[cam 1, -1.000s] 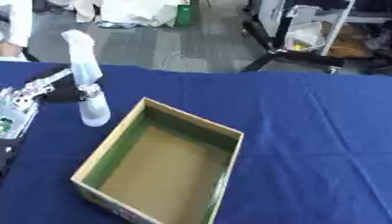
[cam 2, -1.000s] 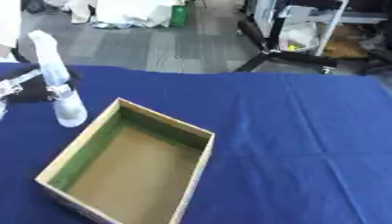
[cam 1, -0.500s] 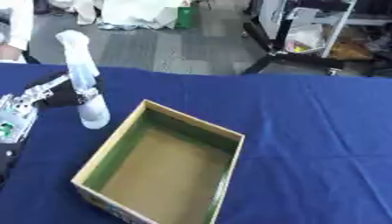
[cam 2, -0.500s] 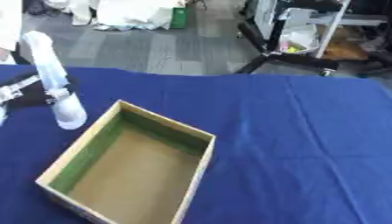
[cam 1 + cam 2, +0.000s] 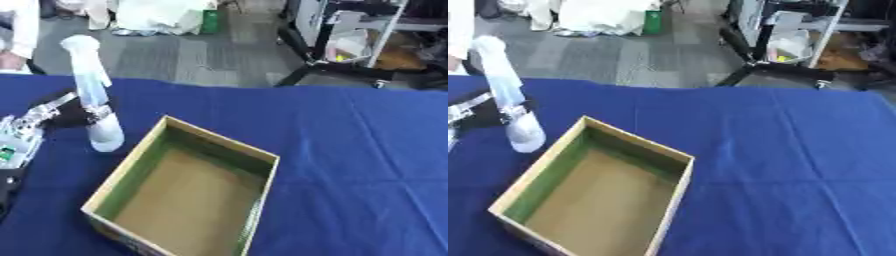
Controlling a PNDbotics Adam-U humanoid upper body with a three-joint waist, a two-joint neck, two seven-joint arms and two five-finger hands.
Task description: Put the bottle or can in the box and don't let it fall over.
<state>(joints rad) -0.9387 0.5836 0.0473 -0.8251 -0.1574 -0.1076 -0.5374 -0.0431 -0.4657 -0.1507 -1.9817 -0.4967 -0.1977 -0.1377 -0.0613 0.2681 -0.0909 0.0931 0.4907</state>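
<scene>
A blue table [image 5: 367,150] carries an open cardboard box [image 5: 184,192] toward 7 o'clock, and just beside its 10 o'clock corner stands a pale upright bottle [image 5: 94,102], the left hand [image 5: 39,120] at 9 o'clock with fingers curled round it.

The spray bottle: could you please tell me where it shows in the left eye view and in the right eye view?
Left eye view: the spray bottle stands in the upper left, held by the left hand, left of the box.
Right eye view: it sits nearer the left edge.
Shared landmark: the box's far left corner, just right of the bottle's base.
</scene>
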